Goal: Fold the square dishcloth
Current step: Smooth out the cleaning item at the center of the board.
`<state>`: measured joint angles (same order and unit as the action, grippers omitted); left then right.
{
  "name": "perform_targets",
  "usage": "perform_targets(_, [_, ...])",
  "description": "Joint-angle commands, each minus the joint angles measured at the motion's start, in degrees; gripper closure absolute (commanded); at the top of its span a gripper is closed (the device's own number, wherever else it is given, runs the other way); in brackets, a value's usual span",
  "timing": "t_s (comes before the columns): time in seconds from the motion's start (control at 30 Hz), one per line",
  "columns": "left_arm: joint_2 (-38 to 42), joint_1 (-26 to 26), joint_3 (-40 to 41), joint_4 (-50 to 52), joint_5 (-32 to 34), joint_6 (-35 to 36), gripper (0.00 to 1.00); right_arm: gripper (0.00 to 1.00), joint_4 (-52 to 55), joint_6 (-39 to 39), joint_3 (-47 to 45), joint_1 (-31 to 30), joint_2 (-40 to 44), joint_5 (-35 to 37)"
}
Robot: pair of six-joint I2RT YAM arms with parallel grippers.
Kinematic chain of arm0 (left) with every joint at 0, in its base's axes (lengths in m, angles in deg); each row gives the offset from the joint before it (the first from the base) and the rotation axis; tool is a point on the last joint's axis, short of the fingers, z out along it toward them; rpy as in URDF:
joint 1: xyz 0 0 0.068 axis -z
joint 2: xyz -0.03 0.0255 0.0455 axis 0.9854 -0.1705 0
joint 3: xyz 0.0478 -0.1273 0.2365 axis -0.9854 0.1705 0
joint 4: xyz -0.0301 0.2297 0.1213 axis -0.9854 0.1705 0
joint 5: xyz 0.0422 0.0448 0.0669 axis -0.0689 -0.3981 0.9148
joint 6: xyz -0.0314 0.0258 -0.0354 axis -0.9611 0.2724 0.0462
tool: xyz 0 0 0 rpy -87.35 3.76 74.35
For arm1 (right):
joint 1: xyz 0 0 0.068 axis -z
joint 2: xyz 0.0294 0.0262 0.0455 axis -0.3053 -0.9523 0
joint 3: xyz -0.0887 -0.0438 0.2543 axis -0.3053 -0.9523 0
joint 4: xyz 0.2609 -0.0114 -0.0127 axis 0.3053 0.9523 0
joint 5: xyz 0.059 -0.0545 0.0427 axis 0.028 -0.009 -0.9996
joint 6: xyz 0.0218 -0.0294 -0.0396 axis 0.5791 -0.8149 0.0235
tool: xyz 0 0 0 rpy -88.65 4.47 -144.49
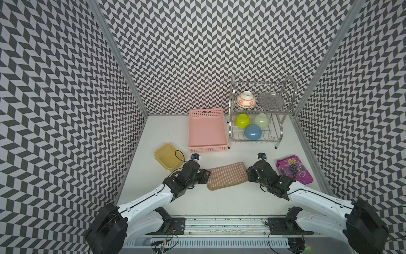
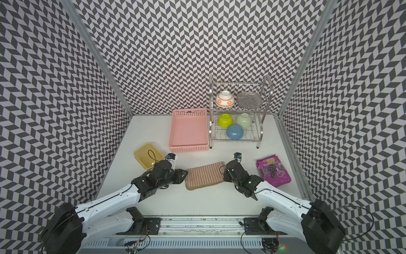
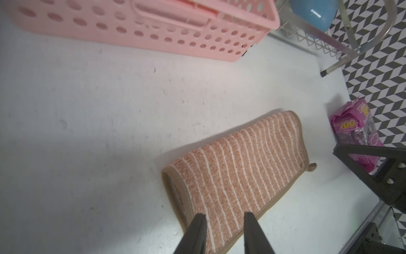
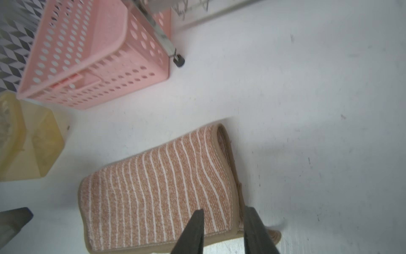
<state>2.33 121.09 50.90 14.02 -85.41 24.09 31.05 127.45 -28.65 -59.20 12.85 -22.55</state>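
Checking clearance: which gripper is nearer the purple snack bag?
Right. The right gripper is at the end of the dishcloth that faces the purple snack bag. The left gripper is at the opposite end.

The dishcloth is soft, nubby woven cloth with a smoother stitched edging; the tabletop is matt white, flecked with small scuffs. The basket is matt pink plastic, the rack shiny bare metal wire, the purple packet glossy crinkled film.
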Motion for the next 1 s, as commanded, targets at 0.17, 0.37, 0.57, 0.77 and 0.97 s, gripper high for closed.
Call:
perform_targets(0.17, [-9.48, 0.18, -6.02, -7.42, -0.43, 3.78, 0.73, 0.71, -4.14, -7.94, 7.48, 0.30, -5.05, -3.13])
perform_targets(0.37, [-15.43, 0.23, -6.10, -11.39, -3.08, 3.44, 0.76, 0.78, -6.40, -10.99, 14.85, 0.30, -17.07, -8.05])
perform_targets(0.57, [-19.07, -0.39, -4.21, -13.07, -1.13, 3.48, 0.77, 0.81, -7.94, -10.83, 16.81, 0.95, -23.38, -7.32])
perform_targets(0.77, [-22.53, -1.34, -2.78, -14.56, -1.06, 3.41, 0.80, 0.82, -9.72, -9.61, 14.72, 2.66, -26.80, -8.58])
perform_targets(0.97, [-24.68, -2.02, -1.51, -15.83, -0.44, 3.56, 0.83, 0.83, -12.62, -9.80, 12.67, 5.99, -29.22, -9.70])
